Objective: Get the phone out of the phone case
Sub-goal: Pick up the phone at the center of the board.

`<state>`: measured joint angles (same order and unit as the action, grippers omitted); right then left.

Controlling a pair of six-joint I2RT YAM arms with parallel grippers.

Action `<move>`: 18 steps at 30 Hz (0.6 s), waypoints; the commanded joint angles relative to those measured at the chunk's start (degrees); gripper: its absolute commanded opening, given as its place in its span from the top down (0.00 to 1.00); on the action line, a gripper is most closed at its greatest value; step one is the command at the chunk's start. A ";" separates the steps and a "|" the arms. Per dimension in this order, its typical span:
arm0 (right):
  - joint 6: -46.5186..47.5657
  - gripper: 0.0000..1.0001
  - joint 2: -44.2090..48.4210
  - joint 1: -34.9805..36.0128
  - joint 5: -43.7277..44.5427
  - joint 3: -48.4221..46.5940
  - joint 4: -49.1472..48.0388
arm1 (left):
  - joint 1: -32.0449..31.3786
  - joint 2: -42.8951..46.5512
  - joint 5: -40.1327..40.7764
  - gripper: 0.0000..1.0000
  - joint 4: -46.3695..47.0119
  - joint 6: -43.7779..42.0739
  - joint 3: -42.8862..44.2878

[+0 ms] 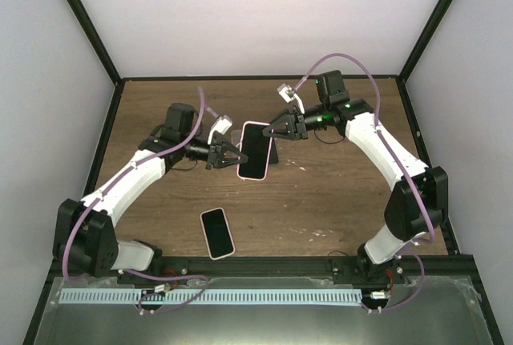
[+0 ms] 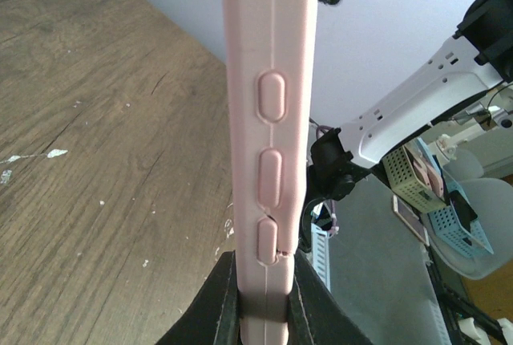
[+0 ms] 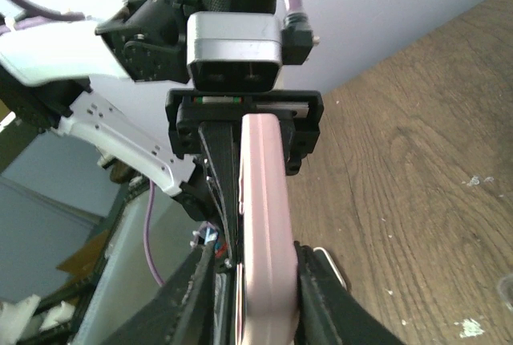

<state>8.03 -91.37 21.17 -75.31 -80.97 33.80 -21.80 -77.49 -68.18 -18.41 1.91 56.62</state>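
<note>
Above the brown wooden table (image 1: 345, 192), the right gripper was partly open around one edge and the left gripper (image 1: 228, 155) pinched the opposite edge of the pink rubbery phone case (image 1: 250, 175), black phone (image 1: 256, 148) inside; a hasty pull risked dropping both.

Left hand (image 1: 234, 156), right hand (image 1: 276, 129) — left clamped, right partly open, both facing inward.

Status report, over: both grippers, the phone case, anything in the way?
Left gripper shut on pink phone case, right gripper partly open around its far end. Case held off the table between them. Second phone lies on table, apart.
</note>
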 commanded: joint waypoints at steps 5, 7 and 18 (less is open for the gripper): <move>11.72 0.73 -2.05 2.15 0.69 -5.17 12.08 | -0.16 -1.88 -0.65 1.00 -4.17 -5.17 4.63; 11.87 0.74 -1.97 2.19 0.94 -5.31 12.15 | -0.42 -2.27 -0.81 1.00 -5.27 -6.22 5.18; 12.24 0.99 -3.24 2.57 -0.36 -8.33 15.09 | -0.40 -2.62 1.76 0.71 -10.38 -9.65 6.73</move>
<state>19.16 -94.96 22.92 -73.30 -86.00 47.40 -22.83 -80.09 -66.98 -26.65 -6.00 60.88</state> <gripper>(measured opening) 0.098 0.159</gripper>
